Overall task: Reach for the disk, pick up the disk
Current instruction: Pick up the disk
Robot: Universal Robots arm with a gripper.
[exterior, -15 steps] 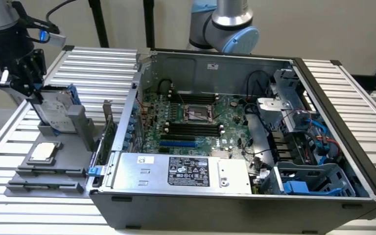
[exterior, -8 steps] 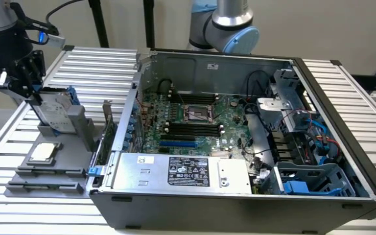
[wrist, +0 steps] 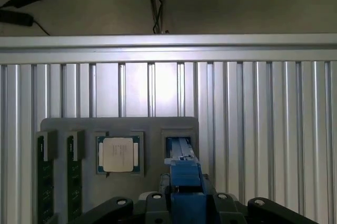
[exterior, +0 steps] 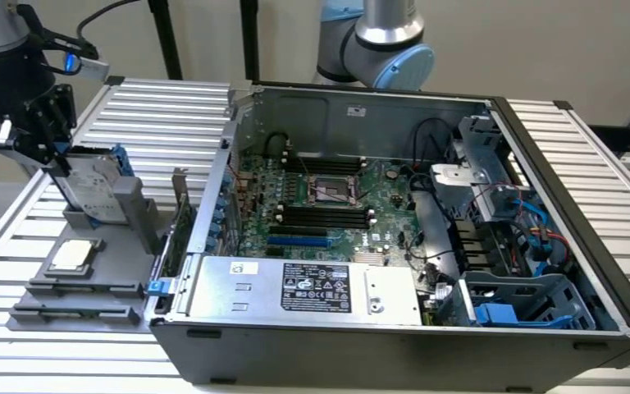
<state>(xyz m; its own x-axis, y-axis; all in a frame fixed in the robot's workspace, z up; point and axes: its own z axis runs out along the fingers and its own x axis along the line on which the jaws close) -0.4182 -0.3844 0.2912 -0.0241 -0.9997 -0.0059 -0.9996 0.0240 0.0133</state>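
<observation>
The disk point(exterior: 94, 187), silver-grey with a white label and a blue carrier edge, stands on edge and slightly tilted at the upright slot of the grey tray point(exterior: 129, 215) on the exterior view's left. My gripper point(exterior: 61, 164) comes down over its top edge, with a finger on each side, shut on it. In the wrist view the disk's blue edge point(wrist: 184, 174) runs from the tray's slot up between my gripper's point(wrist: 185, 198) fingers, which press against it on both sides.
On the same tray lie a square silver chip point(exterior: 72, 256) point(wrist: 118, 154) and two green memory sticks point(wrist: 45, 176). An open computer case point(exterior: 403, 246) with a silver power supply point(exterior: 315, 287) stands close on the exterior view's right. The table is ribbed metal point(wrist: 253, 118).
</observation>
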